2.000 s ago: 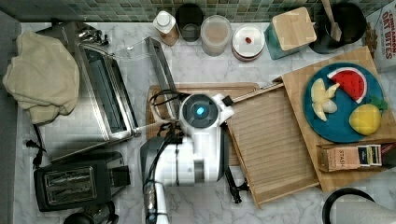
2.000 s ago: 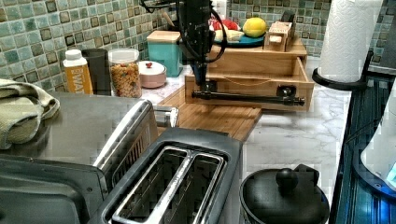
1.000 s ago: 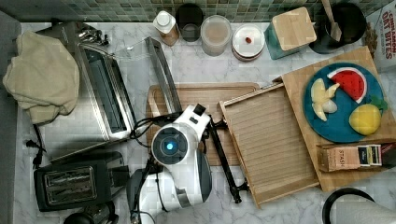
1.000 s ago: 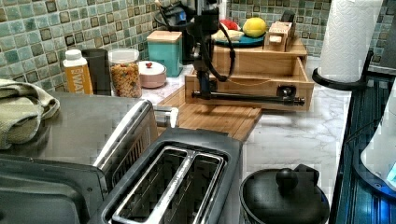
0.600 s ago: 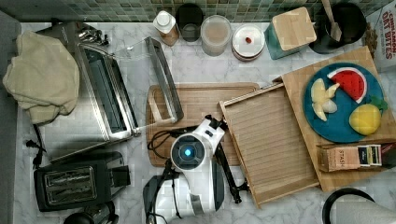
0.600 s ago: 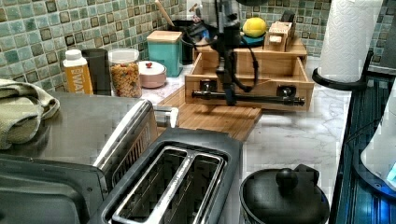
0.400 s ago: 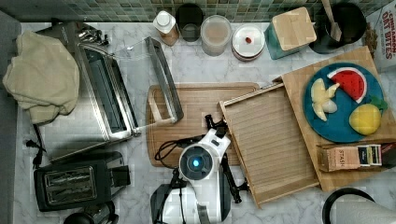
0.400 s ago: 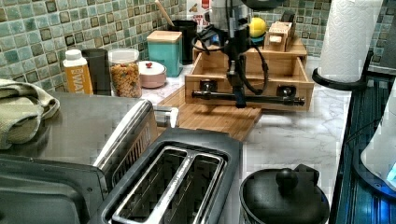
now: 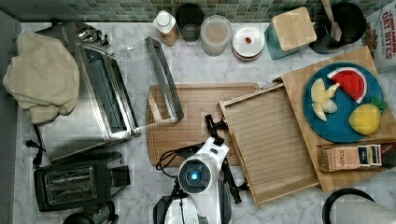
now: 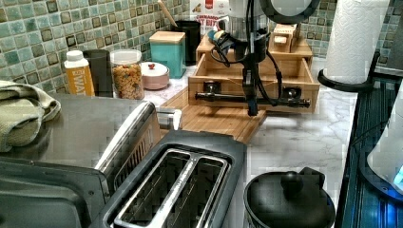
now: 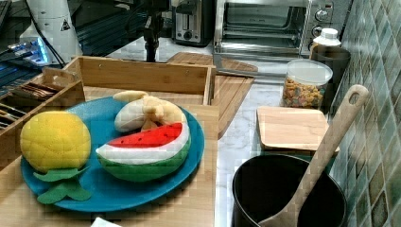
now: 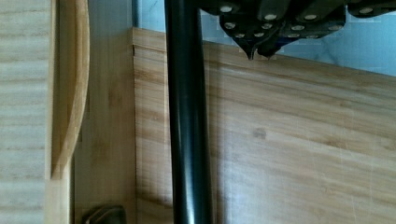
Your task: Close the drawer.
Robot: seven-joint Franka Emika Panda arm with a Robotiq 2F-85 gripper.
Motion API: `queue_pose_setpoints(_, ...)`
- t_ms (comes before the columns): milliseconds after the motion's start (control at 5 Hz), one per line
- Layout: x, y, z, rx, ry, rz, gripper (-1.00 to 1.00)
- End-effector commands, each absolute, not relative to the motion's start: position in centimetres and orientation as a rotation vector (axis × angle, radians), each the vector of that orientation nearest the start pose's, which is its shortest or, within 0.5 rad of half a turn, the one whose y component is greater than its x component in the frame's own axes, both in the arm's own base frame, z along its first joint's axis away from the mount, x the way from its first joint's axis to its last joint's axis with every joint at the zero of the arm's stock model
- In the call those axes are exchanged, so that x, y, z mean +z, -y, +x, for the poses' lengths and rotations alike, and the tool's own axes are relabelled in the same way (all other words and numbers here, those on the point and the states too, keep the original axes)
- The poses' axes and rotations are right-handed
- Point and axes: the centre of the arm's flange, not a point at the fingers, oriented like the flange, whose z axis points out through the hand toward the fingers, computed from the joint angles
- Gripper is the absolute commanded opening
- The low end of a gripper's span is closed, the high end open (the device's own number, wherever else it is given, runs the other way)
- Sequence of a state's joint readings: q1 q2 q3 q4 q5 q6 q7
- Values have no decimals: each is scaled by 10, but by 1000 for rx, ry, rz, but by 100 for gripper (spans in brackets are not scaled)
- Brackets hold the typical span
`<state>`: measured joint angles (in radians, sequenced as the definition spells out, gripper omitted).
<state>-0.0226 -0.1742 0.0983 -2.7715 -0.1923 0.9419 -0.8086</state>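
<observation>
Over the cutting board (image 10: 223, 118), the gripper (image 10: 252, 110) hangs vertically with jaws pinched together beside the drawer's (image 10: 294, 71) handle bar (image 10: 228, 97).

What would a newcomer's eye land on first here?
Probably the drawer, pulled wide open and empty in the middle of the top view, with the gripper hanging just in front of its black handle bar in the left view. Next, the blue plate of toy fruit on the wooden top at the top view's right, and the toaster oven with its glass door dropped open at the top view's left.
</observation>
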Motion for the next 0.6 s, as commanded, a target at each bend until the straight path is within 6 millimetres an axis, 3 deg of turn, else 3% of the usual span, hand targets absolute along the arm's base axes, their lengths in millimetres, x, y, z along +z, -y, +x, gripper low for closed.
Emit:
queue_pose_setpoints(200, 264, -16, 385, -101, 531, -3325, -100)
queue_pose_setpoints(400, 265, -4, 390, -115, 539, -3357, -100)
queue_pose_setpoints(600, 262, 27, 401, -86, 510, -3359, -100)
